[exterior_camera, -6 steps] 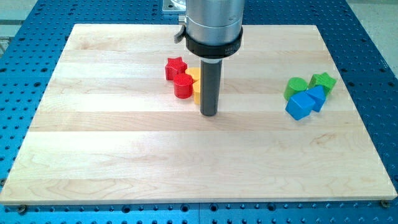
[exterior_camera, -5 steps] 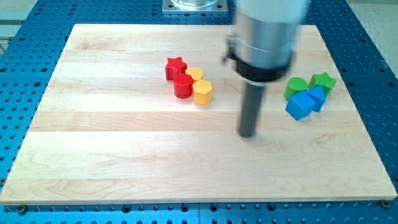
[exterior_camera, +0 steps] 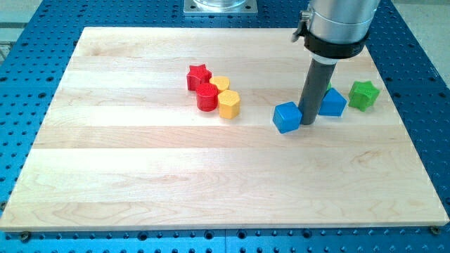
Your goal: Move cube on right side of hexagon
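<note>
Just then my tip (exterior_camera: 308,124) touched the blue cube's (exterior_camera: 287,117) right face — no claw on this rig, so nothing to spread or pinch. The cube lay well right of the yellow hexagon (exterior_camera: 229,104), not yet beside it. An off-centre push might spin it — or drive it into the hexagon, scattering the red blocks (exterior_camera: 207,98).

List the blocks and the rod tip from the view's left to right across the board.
red star → red cylinder → yellow hexagon → blue cube → my tip, touching the cube's right side → second blue block → green star.
</note>
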Motion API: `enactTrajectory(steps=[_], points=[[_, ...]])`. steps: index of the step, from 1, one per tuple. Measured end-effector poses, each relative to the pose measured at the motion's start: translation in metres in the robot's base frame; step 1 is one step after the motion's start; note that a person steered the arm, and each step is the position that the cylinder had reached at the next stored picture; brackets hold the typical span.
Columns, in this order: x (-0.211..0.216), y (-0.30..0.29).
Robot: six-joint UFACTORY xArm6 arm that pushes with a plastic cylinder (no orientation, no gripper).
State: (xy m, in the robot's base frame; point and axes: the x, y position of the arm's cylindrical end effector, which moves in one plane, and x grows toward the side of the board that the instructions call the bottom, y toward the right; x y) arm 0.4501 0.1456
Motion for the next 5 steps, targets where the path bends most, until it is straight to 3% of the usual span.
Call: enactTrajectory(steps=[1, 3, 4, 5], points=[[0.044, 0.013], [-0.024, -0.027], [-0.029, -0.051], [-0.003, -0.029]])
